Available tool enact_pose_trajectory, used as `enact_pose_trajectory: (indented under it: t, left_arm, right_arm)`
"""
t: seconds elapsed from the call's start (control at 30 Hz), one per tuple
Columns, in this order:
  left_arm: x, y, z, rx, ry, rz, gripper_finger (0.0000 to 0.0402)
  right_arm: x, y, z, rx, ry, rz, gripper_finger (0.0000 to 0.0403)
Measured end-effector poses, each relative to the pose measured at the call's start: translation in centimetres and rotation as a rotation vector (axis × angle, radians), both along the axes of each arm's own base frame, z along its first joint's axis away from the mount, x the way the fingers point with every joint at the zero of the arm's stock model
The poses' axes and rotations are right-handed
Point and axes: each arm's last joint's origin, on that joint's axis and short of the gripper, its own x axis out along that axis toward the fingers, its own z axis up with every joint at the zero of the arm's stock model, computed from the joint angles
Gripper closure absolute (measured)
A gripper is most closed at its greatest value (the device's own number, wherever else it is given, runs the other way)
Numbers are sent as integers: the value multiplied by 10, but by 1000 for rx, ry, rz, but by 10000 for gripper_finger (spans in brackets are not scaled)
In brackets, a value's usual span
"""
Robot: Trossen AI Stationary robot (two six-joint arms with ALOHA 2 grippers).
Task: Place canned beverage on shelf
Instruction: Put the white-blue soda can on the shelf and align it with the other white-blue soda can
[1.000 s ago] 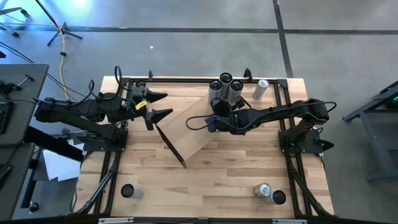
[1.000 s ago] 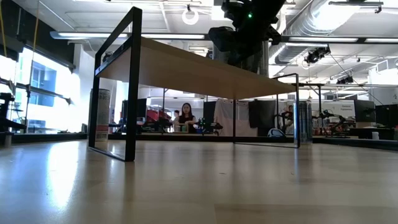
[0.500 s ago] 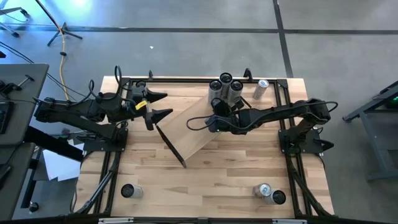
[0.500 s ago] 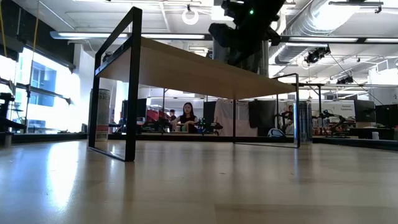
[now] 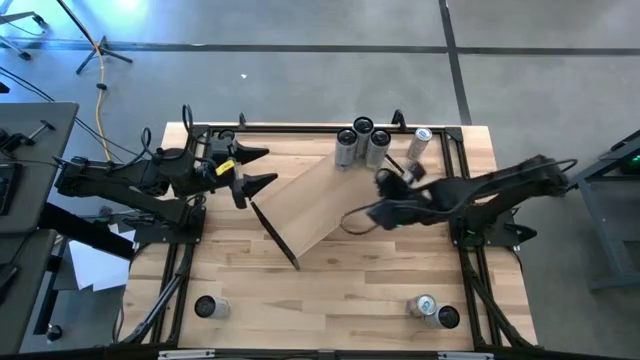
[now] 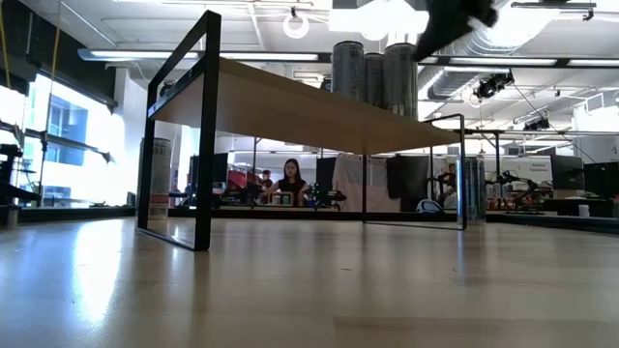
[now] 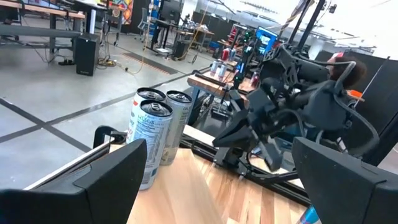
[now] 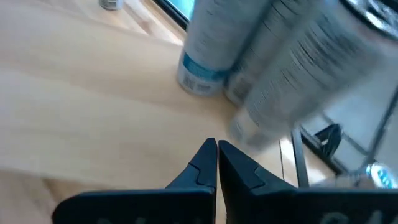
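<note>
So the right gripper (image 5: pixel 384 180) has its fingers pressed fully together with nothing between them. It hangs over the shelf (image 5: pixel 310 205), just off the three cans (image 5: pixel 360 143) standing upright in a tight cluster at the shelf's 1 o'clock end. In its wrist view those cans (image 8: pixel 261 74) fill the picture right past the closed fingertips, so it's near them but not touching, as far as I can tell.

The left gripper (image 5: pixel 252 168) waits at about 9 o'clock on the table, jaws spread wide and empty, pointing toward the shelf's near bracket.

More cans stand around: one (image 5: pixel 419 142) upright on the tabletop (image 5: pixel 330 290) at 2 o'clock, off the shelf, a pair (image 5: pixel 434 311) near 5 o'clock, and a single one (image 5: pixel 206 306) at 7 o'clock.

My guess is the step in hand is backing away from the cluster and going for another can. To do that well I'd lift clear first rather than sweep sideways, because those three stand touching each other and one bump could knock them all over. Open up only once well away.

Hard to make out: the low view shows the cans (image 6: pixel 372 75) on top of the shelf, but the gripper is just a dark blur at the upper edge. The right wrist view is smeared, so labels are unreadable.
</note>
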Motion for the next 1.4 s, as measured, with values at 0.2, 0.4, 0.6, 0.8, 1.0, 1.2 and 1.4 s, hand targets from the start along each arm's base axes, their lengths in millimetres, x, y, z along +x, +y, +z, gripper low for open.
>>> enact_pose_trajectory:
  t: [0.2, 0.4, 0.6, 0.8, 1.0, 1.2, 1.4]
  left_arm:
    - [0, 0, 0, -28, -10, 0, 31]
    - [0, -2, 5, -44, -67, -58, 31]
    - [0, -2, 11, -36, -126, -86, 31]
    - [0, -2, 12, -38, -135, -79, 31]
    - [0, -2, 12, -62, -142, -89, 31]
    - [1, -3, 11, 3, -114, -116, 31]
    - [-1, -4, 10, 66, -85, -143, 31]
  right_arm:
    - [-59, 0, -17, 155, -201, 39, 403]
    - [-81, 0, -9, 206, -507, 193, 403]
    - [-80, 1, 8, 218, -775, 497, 403]
    - [-71, 1, 23, 255, -943, 745, 403]
    - [-68, -2, 24, 220, -953, 757, 403]
    - [-68, -5, 24, 222, -948, 742, 403]
    - [-68, -5, 24, 250, -959, 732, 403]
